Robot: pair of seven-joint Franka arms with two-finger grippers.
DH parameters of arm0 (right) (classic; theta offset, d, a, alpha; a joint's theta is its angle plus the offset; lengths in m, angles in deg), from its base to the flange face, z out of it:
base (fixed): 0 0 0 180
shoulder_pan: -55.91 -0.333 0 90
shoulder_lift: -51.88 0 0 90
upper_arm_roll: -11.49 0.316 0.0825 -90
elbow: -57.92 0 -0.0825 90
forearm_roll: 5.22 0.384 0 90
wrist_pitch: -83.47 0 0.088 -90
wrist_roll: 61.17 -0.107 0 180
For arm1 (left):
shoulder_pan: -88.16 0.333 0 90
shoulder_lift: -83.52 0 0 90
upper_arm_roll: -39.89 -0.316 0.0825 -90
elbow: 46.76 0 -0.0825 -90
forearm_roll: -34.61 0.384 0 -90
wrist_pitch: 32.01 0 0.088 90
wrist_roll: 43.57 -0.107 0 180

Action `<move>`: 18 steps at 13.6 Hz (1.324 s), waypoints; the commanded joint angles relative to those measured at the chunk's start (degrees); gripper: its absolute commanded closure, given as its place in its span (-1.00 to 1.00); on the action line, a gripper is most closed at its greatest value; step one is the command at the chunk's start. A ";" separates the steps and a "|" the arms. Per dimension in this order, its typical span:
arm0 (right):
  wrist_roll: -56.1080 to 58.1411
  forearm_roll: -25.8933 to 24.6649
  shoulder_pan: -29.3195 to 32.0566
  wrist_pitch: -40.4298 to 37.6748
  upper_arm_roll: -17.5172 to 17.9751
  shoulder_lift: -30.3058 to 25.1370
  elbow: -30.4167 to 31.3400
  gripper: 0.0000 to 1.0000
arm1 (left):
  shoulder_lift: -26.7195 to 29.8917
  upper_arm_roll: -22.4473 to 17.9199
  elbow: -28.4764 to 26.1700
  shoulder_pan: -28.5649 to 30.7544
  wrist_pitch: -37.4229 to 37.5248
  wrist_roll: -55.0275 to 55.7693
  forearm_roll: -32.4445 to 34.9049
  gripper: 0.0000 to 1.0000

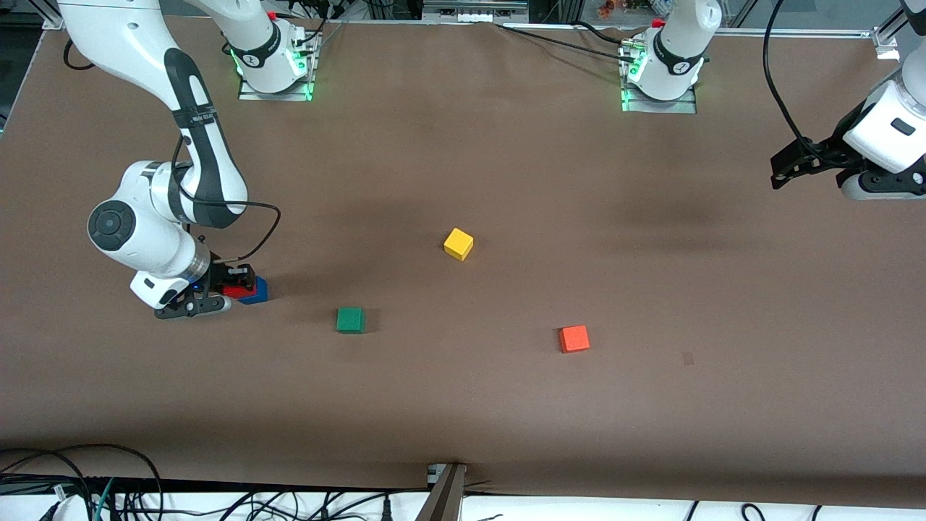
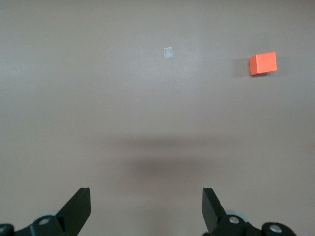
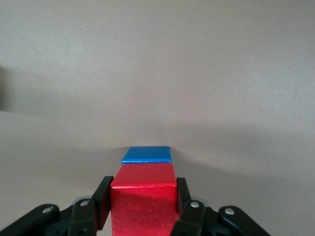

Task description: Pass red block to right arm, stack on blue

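Observation:
My right gripper [image 1: 230, 287] is shut on the red block [image 1: 234, 291], low at the right arm's end of the table. In the right wrist view the red block [image 3: 143, 201] sits clamped between the two black fingers [image 3: 102, 202] of that gripper [image 3: 143, 206]. The blue cube [image 1: 255, 291] is right against it; a side face [image 3: 147, 154] of it shows past the red block. I cannot tell whether red rests on blue. My left gripper [image 1: 785, 170] waits open and empty above the left arm's end of the table; it also shows in the left wrist view [image 2: 146, 209].
A green cube [image 1: 350, 320], a yellow cube [image 1: 458, 244] and an orange-red cube [image 1: 574, 339] lie apart on the brown table. The orange-red cube [image 2: 262, 63] and a small pale mark [image 2: 168, 52] show in the left wrist view. Cables run along the table's front edge.

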 commanded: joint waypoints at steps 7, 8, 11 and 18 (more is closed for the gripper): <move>-2.02 -1.37 -0.91 0.59 -0.29 -2.16 2.30 0.48 | -0.26 1.27 0.01 -0.89 -0.83 1.01 1.19 -1.00; -1.94 -1.37 -0.83 0.59 -0.29 -2.16 2.30 0.48 | -0.26 1.27 0.01 -0.89 -0.83 1.10 1.19 -1.00; -1.76 -1.37 -0.83 0.59 -0.29 -1.99 2.30 0.48 | -0.26 1.27 0.01 -0.89 -0.83 1.02 1.19 -1.00; -1.67 -1.29 -0.74 0.85 -0.38 -1.90 2.21 0.48 | -0.35 1.27 0.10 -0.98 -0.83 1.10 1.01 -1.00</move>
